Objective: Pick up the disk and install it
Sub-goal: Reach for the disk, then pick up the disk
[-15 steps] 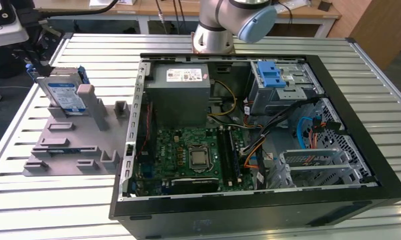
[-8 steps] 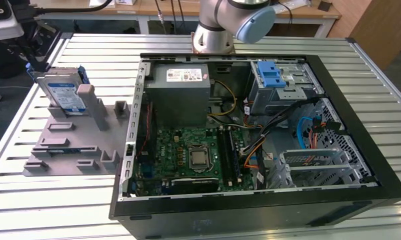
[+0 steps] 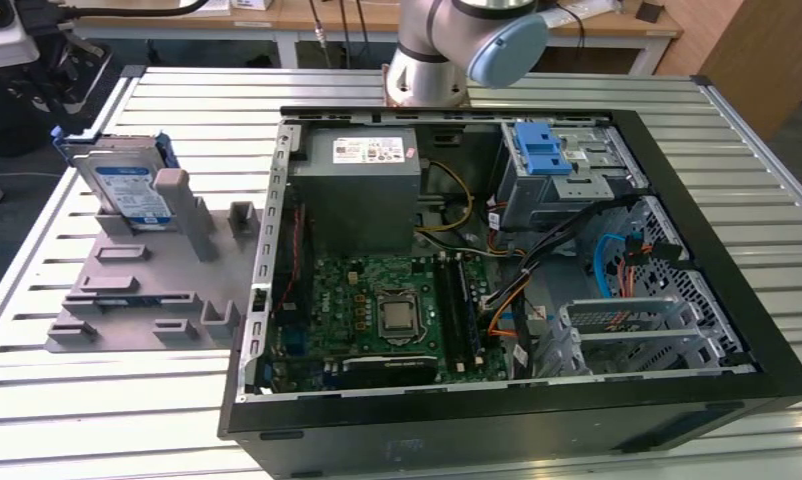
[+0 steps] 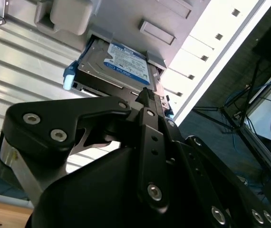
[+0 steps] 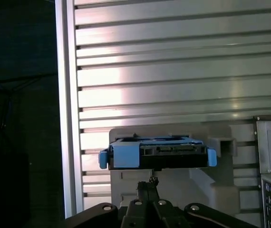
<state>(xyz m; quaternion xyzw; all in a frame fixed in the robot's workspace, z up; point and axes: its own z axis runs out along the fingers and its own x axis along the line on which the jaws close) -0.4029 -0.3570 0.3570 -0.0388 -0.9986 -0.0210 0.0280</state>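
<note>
Here, poised at the disk (image 5: 157, 152).
My fingers (image 5: 146, 192) are together, empty; the grey holder (image 3: 121, 265) stands it on edge, its rim free for grasping.

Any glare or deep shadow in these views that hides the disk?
Exterior view: even light, the disk plain on its grey stand. First wrist view: a bright glare band crosses the table above the disk, which reads fine. Second wrist view: the table beside the disk is washed out white, and the gripper is dark in front.
</note>
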